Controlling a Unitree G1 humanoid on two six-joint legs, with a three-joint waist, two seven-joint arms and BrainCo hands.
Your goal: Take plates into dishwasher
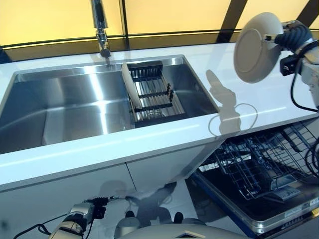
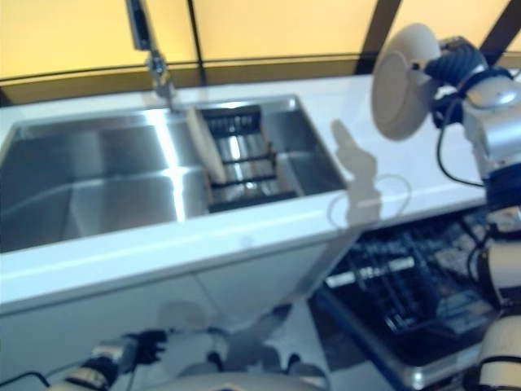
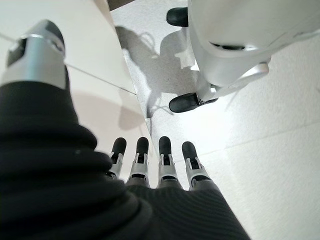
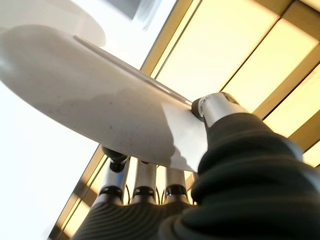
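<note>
My right hand [image 1: 294, 36] is shut on a white plate [image 1: 255, 48], pinching its rim between thumb and fingers and holding it on edge above the white counter at the right. The plate also shows in the right wrist view [image 4: 100, 105]. A second white plate [image 1: 130, 87] stands on edge in the dark dish rack [image 1: 154, 94] inside the steel sink [image 1: 60, 104]. The open dishwasher's lower rack [image 1: 259, 169] of dark wire lies below the counter at the lower right. My left hand [image 3: 150, 165] hangs low by the cabinet front, fingers straight and empty.
A steel tap [image 1: 100, 27] rises behind the sink. The white counter [image 1: 164, 139] runs across the front of the sink. White cabinet doors [image 1: 75, 194] stand below it, left of the dishwasher.
</note>
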